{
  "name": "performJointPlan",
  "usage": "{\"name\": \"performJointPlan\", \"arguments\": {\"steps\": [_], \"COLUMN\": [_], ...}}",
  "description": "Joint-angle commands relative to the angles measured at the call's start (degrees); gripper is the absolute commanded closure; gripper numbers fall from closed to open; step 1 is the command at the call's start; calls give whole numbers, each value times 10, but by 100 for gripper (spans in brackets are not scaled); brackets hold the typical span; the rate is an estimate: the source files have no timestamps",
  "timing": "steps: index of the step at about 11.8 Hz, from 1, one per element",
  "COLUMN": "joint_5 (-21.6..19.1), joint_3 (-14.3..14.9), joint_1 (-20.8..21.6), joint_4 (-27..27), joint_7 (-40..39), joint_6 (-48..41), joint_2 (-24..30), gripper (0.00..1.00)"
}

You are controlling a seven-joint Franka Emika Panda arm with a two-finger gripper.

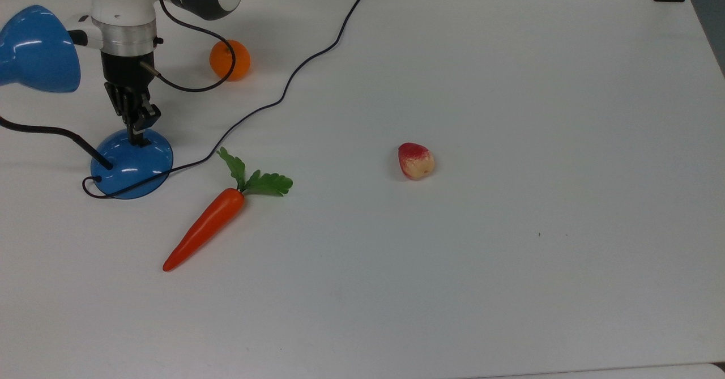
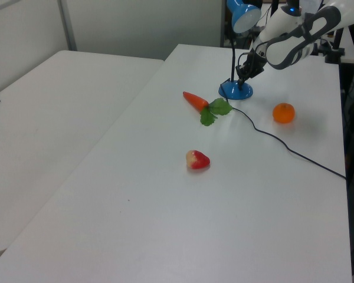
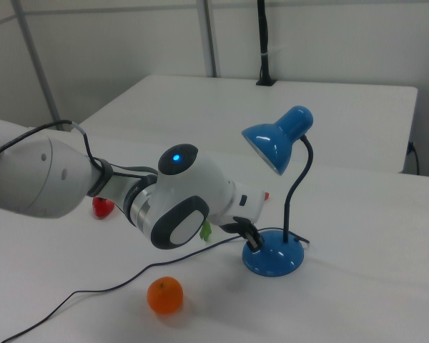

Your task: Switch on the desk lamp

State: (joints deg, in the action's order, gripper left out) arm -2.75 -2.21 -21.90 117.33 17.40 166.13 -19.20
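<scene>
white table (image 1: 510, 84) fills your workspace, with pale partition walls behind. your gripper (image 1: 137, 135), fingers closed together and holding nothing, points down with its tips at the round base of the desk lamp (image 1: 131, 164) at the top view's left. you look mid-press on the switch; next, judge whether the unlit shade lights, then lift clear

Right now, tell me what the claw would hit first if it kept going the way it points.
The claw points down at the desk lamp, so it would meet the domed blue base first, near its top; contact may already be made.
</scene>
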Motion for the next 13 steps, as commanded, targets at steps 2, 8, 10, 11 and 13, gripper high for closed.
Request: {"name": "performJointPlan", "arguments": {"steps": [2, 8, 10, 11, 13], "joint_5": [-14, -26, -27, -27, -27], "joint_3": [-8, -8, -8, -8, -9], "joint_1": [-6, -10, -10, -10, -9], "joint_4": [11, 12, 12, 12, 18], "joint_7": [5, 5, 5, 5, 5], "joint_6": [22, 47, 51, 51, 50], "joint_2": [-1, -8, -9, -8, -6], "gripper": [100, 100, 100, 100, 100]}}
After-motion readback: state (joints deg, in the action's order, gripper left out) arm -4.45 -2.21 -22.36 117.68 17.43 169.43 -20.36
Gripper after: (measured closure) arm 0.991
